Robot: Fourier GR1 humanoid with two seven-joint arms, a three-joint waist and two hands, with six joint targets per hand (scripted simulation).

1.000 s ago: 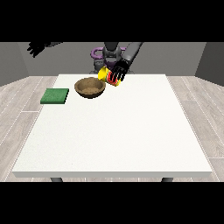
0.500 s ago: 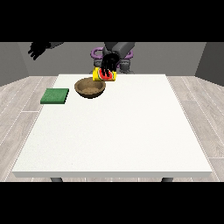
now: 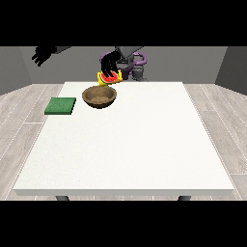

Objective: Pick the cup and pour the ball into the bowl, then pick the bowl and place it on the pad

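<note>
Two robot hands show, both black and both high at the far side of the counter (image 3: pixel 144 144). The robot hand at the view's right (image 3: pixel 110 63) has its fingers curled down round the cup (image 3: pixel 109 78), a yellow vessel with a red watermelon picture on its outside, tilted on its side so the mouth faces down toward the bowl (image 3: pixel 100 96); the cup hangs just above and behind the bowl's far rim, near the counter's far edge. The ball cannot be made out. The robot hand at the view's left (image 3: pixel 42 55) is raised well off to the side, beyond the counter's left edge and apart from everything, with its fingers hanging loosely and holding nothing. The bowl is round, shallow and brown, with a wood-like look, standing upright on the counter. The pad (image 3: pixel 61 106) is a flat, dark green square lying just inside the left edge, near the bowl but not touching it. The counter is a wide, matte white slab with straight edges, and the broad stretch from the bowl to the near edge and across to the right edge lies open.
</note>
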